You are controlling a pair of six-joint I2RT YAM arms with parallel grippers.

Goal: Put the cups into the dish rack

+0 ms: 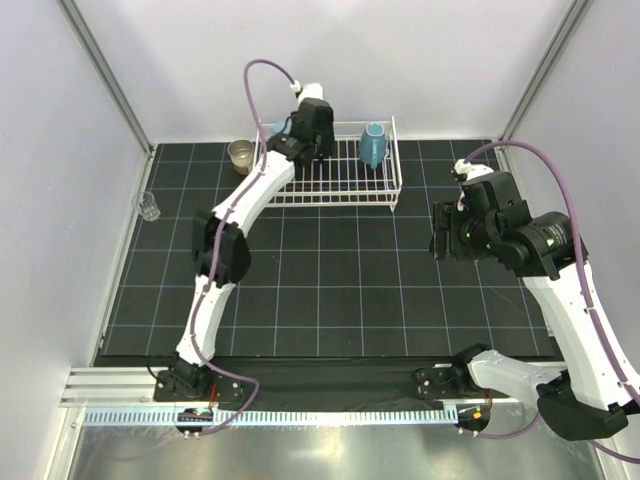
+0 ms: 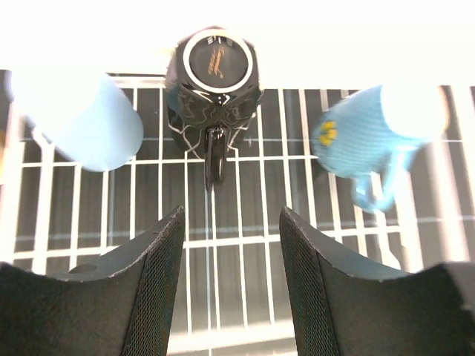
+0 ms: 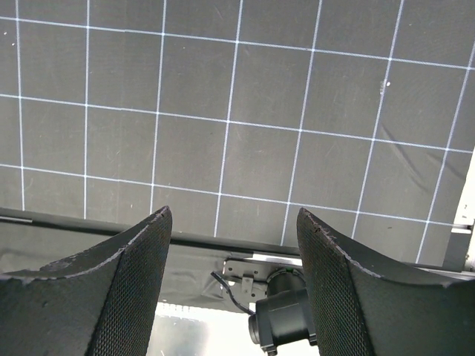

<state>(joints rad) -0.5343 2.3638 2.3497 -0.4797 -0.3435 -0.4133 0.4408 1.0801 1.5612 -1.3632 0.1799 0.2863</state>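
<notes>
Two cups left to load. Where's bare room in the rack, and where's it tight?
Bare: the near strip of the rack, in front of the tumbler, black cup and mug. Tight: the far row, those three side by side, with the open left gripper facing the black cup.

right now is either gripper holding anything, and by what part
Nothing is held: left gripper and right gripper are both open, empty; the black cup sits untouched.
</notes>
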